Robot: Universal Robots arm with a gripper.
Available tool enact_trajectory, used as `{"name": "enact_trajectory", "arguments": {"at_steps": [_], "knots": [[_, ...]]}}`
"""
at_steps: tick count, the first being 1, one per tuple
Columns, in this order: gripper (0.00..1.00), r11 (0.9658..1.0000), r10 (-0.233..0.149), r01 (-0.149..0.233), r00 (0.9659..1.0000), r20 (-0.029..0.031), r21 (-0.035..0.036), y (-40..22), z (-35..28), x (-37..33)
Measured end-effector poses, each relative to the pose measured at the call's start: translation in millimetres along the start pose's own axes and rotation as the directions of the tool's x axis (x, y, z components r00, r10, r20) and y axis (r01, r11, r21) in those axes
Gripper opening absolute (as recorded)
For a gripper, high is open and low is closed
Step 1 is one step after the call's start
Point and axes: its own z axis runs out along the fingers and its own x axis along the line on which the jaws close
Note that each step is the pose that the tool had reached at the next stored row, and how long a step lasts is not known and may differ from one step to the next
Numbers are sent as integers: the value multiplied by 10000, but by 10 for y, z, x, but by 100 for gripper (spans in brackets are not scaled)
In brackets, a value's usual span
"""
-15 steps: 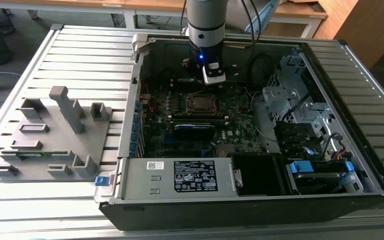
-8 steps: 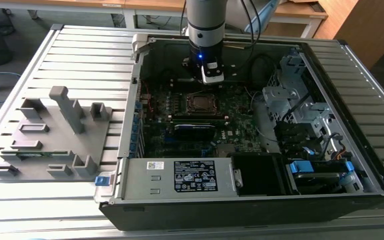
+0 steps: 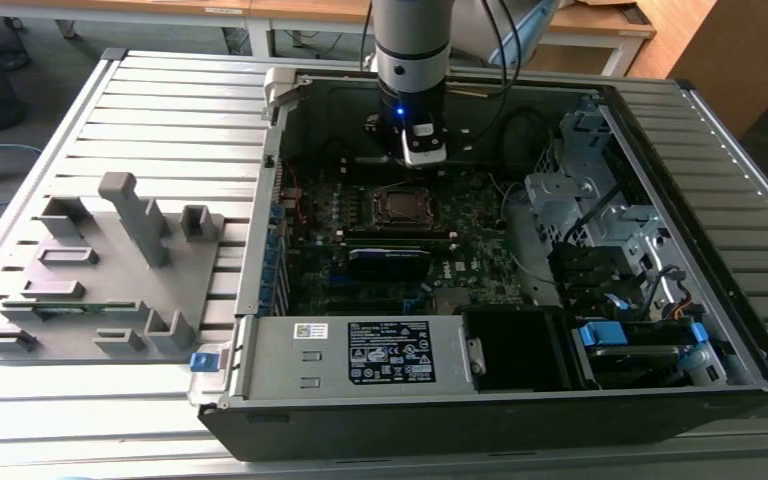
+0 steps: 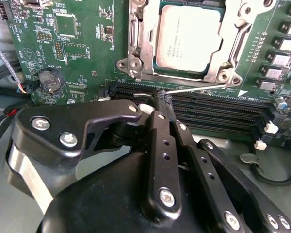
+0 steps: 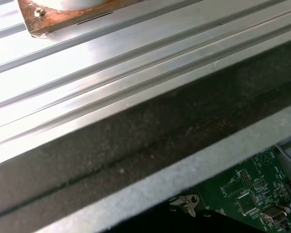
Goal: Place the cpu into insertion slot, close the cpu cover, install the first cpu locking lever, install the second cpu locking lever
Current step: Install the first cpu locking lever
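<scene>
Looking at the exterior view, a grey robot arm reaches down into a big black open computer case (image 3: 491, 400) that lies on a silver ribbed metal worktop (image 3: 157, 110). Its black and white gripper (image 3: 420, 160) hangs just beside the small square dark insertion slot (image 3: 376, 207) on the green circuit board (image 3: 478, 225). A grey plastic holder tray (image 3: 104, 260) sits on the worktop at the exterior view's left, well apart from the arm. In the second wrist view, the flat square grey-silver cpu (image 4: 186, 36) sits inside the slot, and the thin silver metal cpu cover (image 4: 136, 43) lies flat around it. The jaws are pressed together. A thin silver wire locking lever (image 4: 199, 88) runs from the cover's corner to the tip of the jaws, above the long black card slots (image 4: 208, 104). I cannot tell if the jaws pinch the wire or just touch it. So the chip and cover look done, and the first lever looks like the step in hand. That wire looks thin and springy, so this step needs a slow, steady push. In the first wrist view, the ribbed worktop, the dark case wall (image 5: 136, 145) and a corner of the green board appear.
</scene>
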Motion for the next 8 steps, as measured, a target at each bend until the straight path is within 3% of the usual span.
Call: {"name": "enact_trajectory", "arguments": {"at_steps": [8], "knots": [[11, 9992, 400, -400, 9992, 71, 26, 3, 12, 3]]}}
